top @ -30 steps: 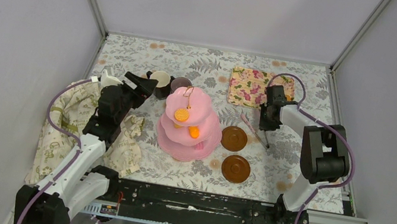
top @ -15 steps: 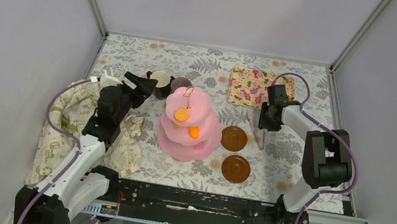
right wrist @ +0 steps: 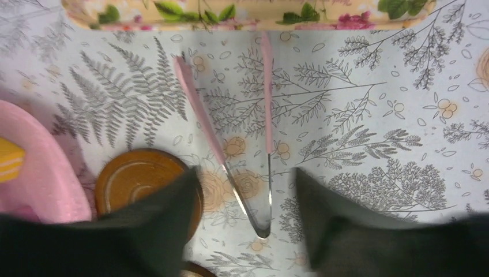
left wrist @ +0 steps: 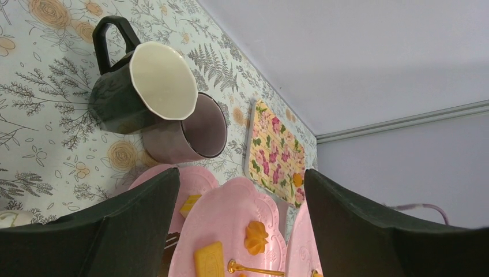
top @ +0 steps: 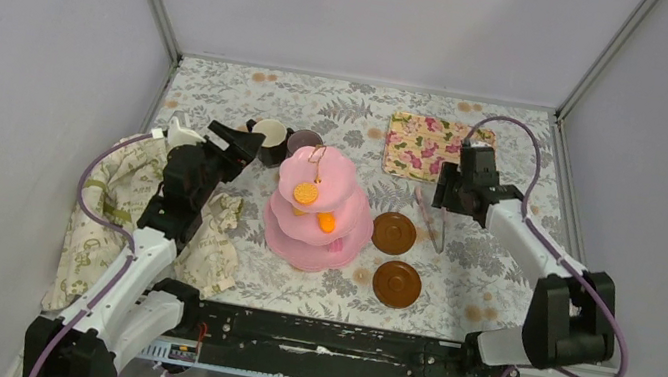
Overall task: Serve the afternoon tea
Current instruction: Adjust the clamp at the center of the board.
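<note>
floral worktop [top: 517, 157] stretched under the pink tongs [right wrist: 206, 124], lying flat and ungripped. within the last second my right arm had swung its elbow outward, right gripper [right wrist: 245, 179] open above them. my left gripper [left wrist: 241, 173] hung open beside the mugs [left wrist: 144, 86], by the cake stand [top: 315, 216]; a tongs pickup seemed next.

Cake stand [top: 286, 240]: 1, pink, three tiers.
Mugs: 2. These are the cream-lined mug [top: 270, 135] and the purple-lined mug [top: 304, 142].
Saucers: 2, round and brown, namely the far saucer [top: 394, 232] and the near saucer [top: 397, 284].
Tongs [top: 433, 221]: 1 pair, pink handles.
Floral tray [top: 412, 150]: 1, carrying 1 orange piece [left wrist: 297, 179].
Leaf-print cloth [top: 110, 204]: 1.
Sweets countable on the stand from above: 4. They are the round orange biscuit [top: 306, 193], the orange sweet [top: 327, 221], the yellow sweet and the pink sweet [top: 337, 246]. The tiers overlap, so the full total cannot be fixed.
</note>
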### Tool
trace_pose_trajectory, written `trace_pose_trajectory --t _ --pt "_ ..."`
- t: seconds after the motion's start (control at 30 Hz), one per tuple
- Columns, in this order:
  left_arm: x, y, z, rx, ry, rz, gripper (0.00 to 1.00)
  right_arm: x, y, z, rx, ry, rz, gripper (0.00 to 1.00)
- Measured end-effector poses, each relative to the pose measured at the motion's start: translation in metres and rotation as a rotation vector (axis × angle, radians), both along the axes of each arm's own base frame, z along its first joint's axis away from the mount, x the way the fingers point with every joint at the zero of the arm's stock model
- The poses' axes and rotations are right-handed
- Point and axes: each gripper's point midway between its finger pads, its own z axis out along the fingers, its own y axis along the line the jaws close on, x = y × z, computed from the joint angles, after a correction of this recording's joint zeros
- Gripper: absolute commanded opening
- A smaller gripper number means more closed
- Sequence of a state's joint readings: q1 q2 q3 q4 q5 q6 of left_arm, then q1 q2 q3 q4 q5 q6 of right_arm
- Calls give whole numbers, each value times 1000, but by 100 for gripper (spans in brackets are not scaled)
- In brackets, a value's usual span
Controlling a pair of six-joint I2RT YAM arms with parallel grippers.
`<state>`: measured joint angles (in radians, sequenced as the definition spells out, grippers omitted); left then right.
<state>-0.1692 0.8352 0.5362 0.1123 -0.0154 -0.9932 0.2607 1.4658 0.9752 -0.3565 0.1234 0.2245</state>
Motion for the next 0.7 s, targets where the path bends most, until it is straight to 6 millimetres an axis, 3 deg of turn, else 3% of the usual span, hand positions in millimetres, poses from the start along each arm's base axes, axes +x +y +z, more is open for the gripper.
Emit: trace_pose_trajectory --t 0.03,0.07,0.27,0.33,0.5,0.7 --pt "0 0 0 0 -1 1 86 -1 0 4 7 -24 0 98" --pt "0 1 0 0 -2 4 86 -1 0 8 17 -54 -6 100" --pt "-2 3 -9 1 14 17 86 14 4 31 81 -220 -42 96" --pt "-2 4 -11 0 17 22 85 20 7 38 112 -248 -66 100" --pt "-3 6 -18 -7 31 35 85 34 15 59 193 -305 -110 99" --pt "-4 6 -17 -15 28 39 85 36 26 68 242 -345 -60 99"
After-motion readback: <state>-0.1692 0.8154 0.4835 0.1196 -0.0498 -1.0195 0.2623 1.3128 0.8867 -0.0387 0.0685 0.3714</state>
